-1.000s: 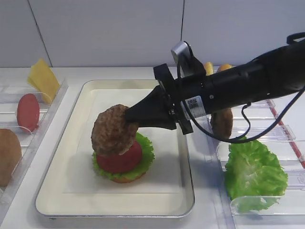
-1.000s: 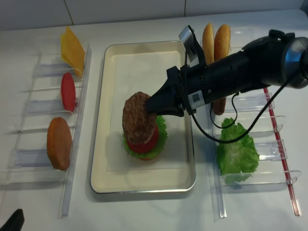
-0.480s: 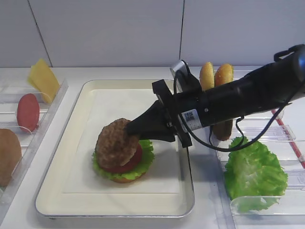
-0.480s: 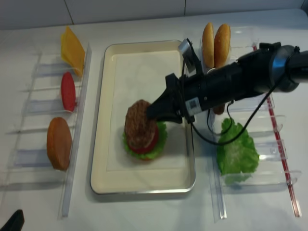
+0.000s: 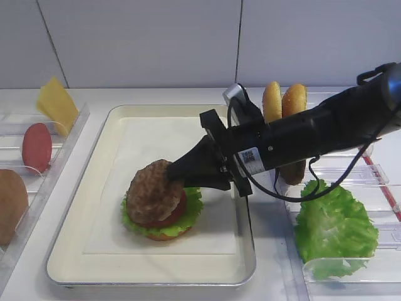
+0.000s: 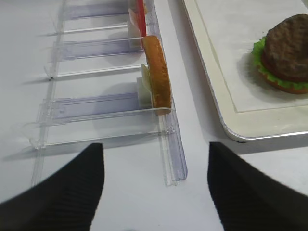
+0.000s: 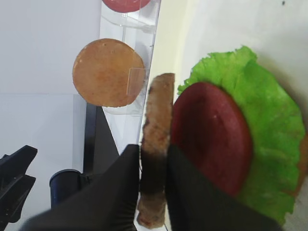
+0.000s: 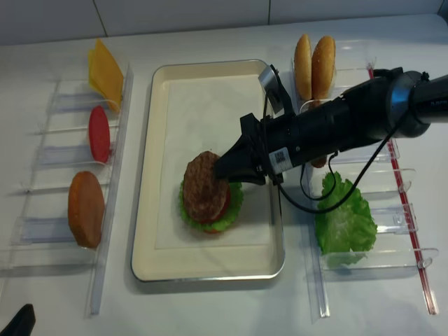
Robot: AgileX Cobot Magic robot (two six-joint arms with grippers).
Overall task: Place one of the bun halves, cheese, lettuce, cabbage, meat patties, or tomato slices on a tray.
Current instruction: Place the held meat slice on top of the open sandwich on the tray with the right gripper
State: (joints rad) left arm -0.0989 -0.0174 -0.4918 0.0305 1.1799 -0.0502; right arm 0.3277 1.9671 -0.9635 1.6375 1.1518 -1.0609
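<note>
A: Item one, tray (image 5: 75, 251)?
B: Paper-lined; at its centre a stack: bun base, lettuce leaf (image 7: 269, 120), tomato slice (image 7: 211, 137), meat patty (image 5: 153, 191) on top, tilted, its far edge lifted.

A: Right gripper (image 7: 153, 180)?
B: Enters from three o'clock; fingers (image 7: 185, 192) pinch the patty's rim at its three o'clock edge.

A: Left gripper (image 6: 156, 180)?
B: Spread wide, over bare table at seven o'clock of the tray, holding nothing.

A: Remaining stock?
B: Nine o'clock racks: cheese slice (image 8: 105, 70), tomato slice, a brown disc (image 8: 85, 208), probably a bun half. Three o'clock racks: two bun halves (image 8: 313, 56), loose lettuce (image 8: 343, 220).
</note>
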